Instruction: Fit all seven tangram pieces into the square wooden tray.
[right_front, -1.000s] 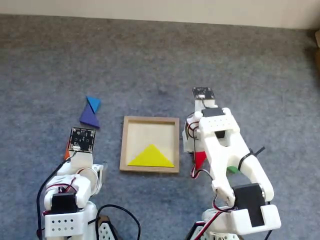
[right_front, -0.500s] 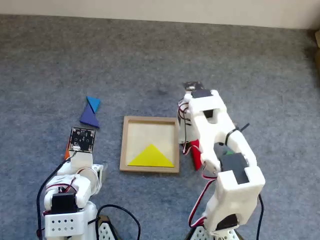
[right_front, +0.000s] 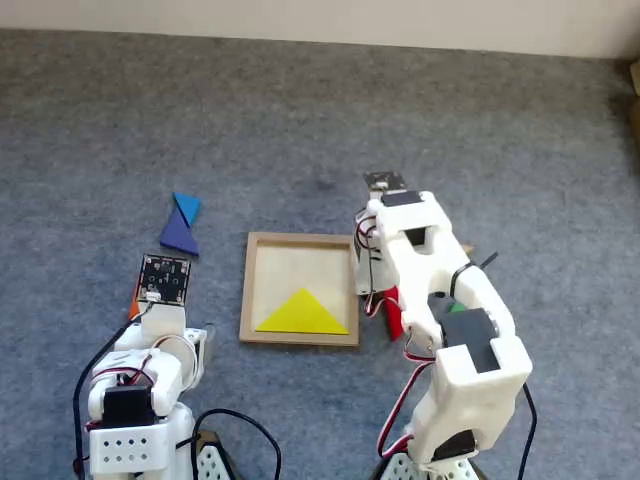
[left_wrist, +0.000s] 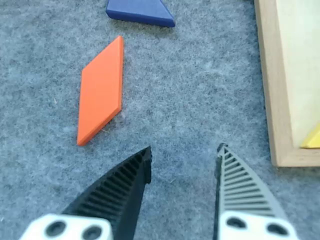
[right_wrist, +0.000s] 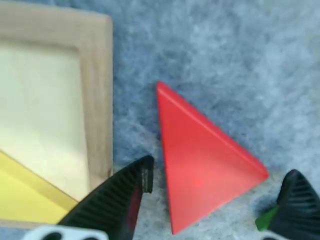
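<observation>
Grey carpet (right_front: 500, 130) covers the table in the high view. The square wooden tray (right_front: 246, 290) lies in the middle, and the yellow triangle (right_front: 302, 312) sits inside it, its long side along the rim nearest the arms' bases and its apex pointing away from them. The right arm (right_front: 440, 290) reaches along the tray's outer side, above the red triangle (right_front: 393, 314), which lies just outside that rim. A bit of a green piece (right_front: 458, 307) shows by the arm. The left arm (right_front: 150, 350) is on the tray's other side. Beyond it a light blue triangle (right_front: 186, 207) meets a dark blue piece (right_front: 179, 238) tip to tip.

From the left wrist, the left gripper (left_wrist: 182, 150) hangs released over bare carpet, jaws spread and grasping nothing. The orange parallelogram (left_wrist: 101, 90) lies flat beside one finger, its long axis running away from the gripper. The dark blue piece lies beyond it, and the tray's rim is on the other side.

From the right wrist, the right gripper (right_wrist: 220, 177) is spread wide with one finger on each side of the red triangle. The triangle's long side runs alongside the tray's rim, just apart from it, and the opposite corner points away from the tray. Whether the fingers touch it I cannot tell.
</observation>
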